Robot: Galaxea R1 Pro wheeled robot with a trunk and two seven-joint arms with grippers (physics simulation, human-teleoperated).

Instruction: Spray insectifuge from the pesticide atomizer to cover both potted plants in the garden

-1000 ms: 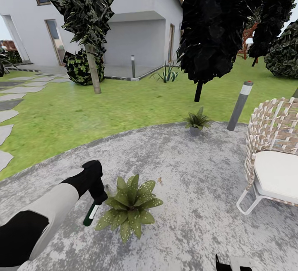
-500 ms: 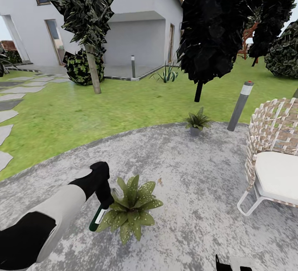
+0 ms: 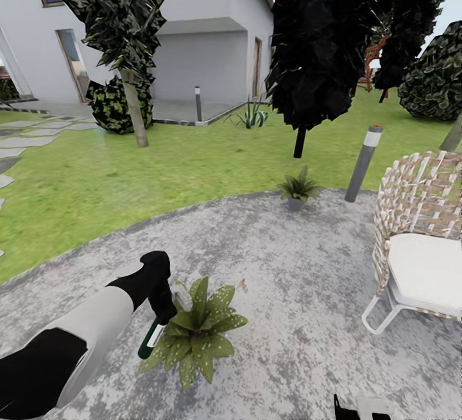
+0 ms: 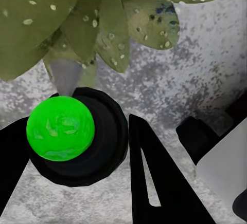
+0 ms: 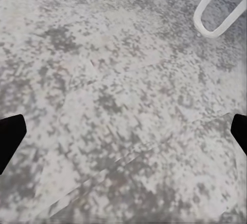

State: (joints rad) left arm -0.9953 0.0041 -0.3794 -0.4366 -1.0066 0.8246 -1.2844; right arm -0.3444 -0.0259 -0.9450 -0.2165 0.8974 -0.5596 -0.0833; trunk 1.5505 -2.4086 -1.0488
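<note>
Beside the wicker chair (image 3: 420, 215), grey bollard lamp (image 3: 362, 163) upright.

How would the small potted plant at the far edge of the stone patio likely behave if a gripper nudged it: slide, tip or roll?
The far potted plant would probably slide or tip rather than roll: its little grey pot stands upright on the flat patio. It looks light, being small. Its leaves spread wider than the pot, so a push high up might tip it, and the leaves would likely bend first.

Two potted plants – one near (image 3: 196, 333), one far (image 3: 297, 187) at the patio's edge. One pesticide atomizer (image 3: 151, 338). Two bollard lamps – near (image 3: 363, 161), far (image 3: 198, 103). One wicker chair (image 3: 420, 240).
</note>
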